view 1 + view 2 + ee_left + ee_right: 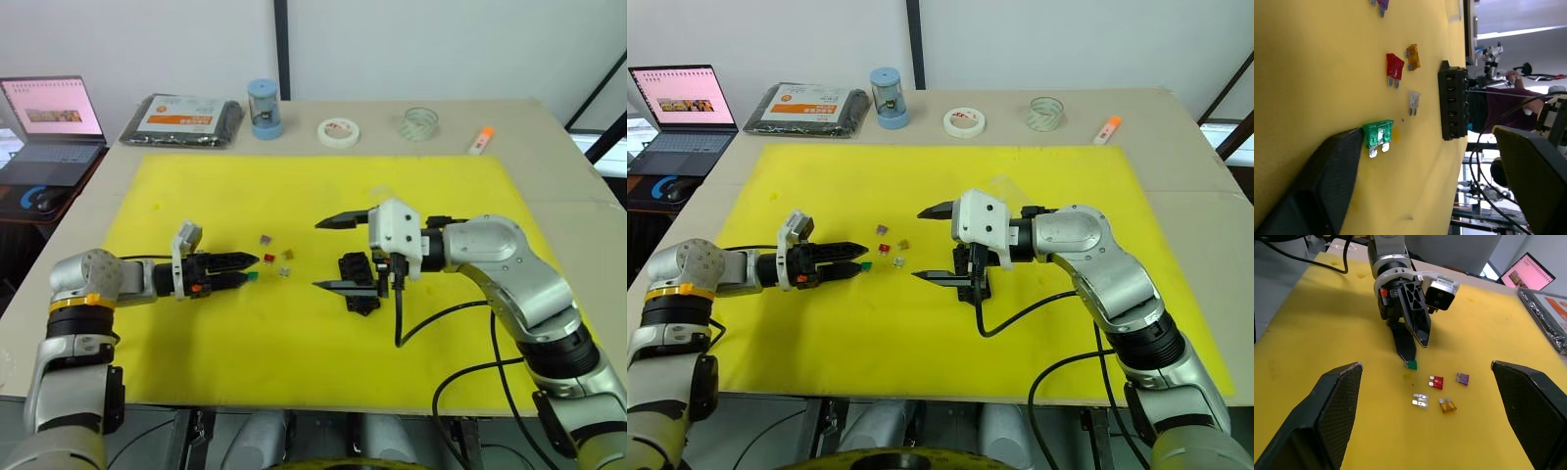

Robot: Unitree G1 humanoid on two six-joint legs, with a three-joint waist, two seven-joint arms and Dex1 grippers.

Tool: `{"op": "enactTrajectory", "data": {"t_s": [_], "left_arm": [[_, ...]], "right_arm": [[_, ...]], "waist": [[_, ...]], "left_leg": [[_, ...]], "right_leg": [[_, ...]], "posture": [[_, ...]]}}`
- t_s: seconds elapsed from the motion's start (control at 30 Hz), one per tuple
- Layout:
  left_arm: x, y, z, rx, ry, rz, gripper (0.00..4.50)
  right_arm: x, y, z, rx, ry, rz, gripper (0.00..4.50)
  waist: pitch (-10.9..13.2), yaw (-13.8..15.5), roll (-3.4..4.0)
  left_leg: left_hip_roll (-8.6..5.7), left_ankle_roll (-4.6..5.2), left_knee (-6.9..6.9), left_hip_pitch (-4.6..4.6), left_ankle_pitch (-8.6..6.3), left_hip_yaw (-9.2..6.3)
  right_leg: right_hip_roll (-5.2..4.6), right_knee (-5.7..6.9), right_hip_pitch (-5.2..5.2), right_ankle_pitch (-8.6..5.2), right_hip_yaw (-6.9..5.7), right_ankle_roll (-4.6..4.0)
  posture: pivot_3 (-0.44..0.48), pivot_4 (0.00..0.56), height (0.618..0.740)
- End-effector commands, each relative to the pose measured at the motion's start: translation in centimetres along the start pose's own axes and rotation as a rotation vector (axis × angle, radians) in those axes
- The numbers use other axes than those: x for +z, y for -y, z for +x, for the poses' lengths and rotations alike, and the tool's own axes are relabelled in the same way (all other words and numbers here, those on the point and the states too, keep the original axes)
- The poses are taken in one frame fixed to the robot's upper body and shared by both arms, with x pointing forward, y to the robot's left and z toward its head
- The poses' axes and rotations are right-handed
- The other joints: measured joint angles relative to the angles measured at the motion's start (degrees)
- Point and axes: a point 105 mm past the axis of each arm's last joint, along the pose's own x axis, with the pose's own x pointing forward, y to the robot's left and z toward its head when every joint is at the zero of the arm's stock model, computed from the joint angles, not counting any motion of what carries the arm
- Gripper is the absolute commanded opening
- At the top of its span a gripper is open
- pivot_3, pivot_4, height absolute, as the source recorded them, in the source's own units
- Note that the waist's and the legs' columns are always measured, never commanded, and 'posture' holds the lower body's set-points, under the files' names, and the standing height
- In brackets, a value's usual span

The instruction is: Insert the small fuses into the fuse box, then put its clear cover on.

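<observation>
Jaws, left: your left gripper (858, 265) lies low over the yellow mat (823, 333), its tapered black fingers spread wide apart; one matte tip touches the green fuse (1377, 135), which lies flat on the mat and is not clamped.
Jaws, right: your right gripper (933, 244) is spread wide, holding nothing, one pointed finger above and one below the space just left of the fuse box (357, 281).
Fuses: you have five small blade fuses in a loose cluster between the two grippers, translucent plastic bodies with twin metal blades, all lying flat: green, red (1395, 66), amber (1413, 57), clear grey (1414, 100) and purple (1462, 378).
Fuse box: black moulded plastic block, rectangular, with a row of square slots along one face; it sits on the mat just right of the fuses, close under your right wrist.
Mat: smooth, bright yellow sheet over the tan counter (549, 157).
Far edge of counter: black packet (181, 121) with an orange label, blue cylinder (264, 108), white tape roll (339, 132), clear tape roll (420, 123), small orange-tipped marker (480, 140).
Beside counter: open laptop (49, 132).
</observation>
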Motion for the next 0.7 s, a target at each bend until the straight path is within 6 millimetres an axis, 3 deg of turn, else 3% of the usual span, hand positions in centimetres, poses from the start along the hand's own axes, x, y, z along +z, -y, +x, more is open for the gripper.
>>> {"op": "enactTrajectory", "data": {"t_s": [0.03,0.3,0.57,0.7], "left_arm": [[-0.4,-0.6,0.7,0.023,-0.01,-0.01,3.12],[-1.1,-1.7,0.4,0.085,-0.026,0.02,0.13],[-1.1,-1.2,0.1,0.072,-0.021,0.044,0.06],[-0.5,1.8,0.0,0.0,-0.03,0.238,0.06]], "right_arm": [[1.4,0.5,-0.4,-0.016,0.022,-0.049,4.5],[1.5,0.6,-0.6,-0.021,0.014,-0.045,4.5],[1.4,0.4,-0.8,-0.022,0.011,-0.031,4.5],[1.4,0.6,-1.4,-0.031,-0.001,0.022,4.5]], "waist": [[0.0,0.0,0.0],[0.0,-0.3,0.0],[0.0,-0.3,0.0],[0.0,-0.4,-0.01]], "left_leg": [[0.0,0.0,0.0,-0.01,0.0,0.0],[0.04,0.0,-0.03,-0.02,0.0,0.01],[0.06,0.0,-0.04,0.0,0.0,0.01],[0.07,0.0,-0.04,-0.05,0.0,0.01]], "right_leg": [[0.0,0.0,-0.01,0.0,0.0,0.0],[-0.03,-0.01,-0.05,0.0,0.0,0.0],[-0.02,-0.01,-0.05,0.0,0.01,0.0],[-0.04,-0.03,-0.09,0.0,0.01,0.0]], "posture": [[0.0,0.15,0.74],[0.0,0.15,0.74],[0.0,0.15,0.74],[0.0,0.15,0.74]]}}
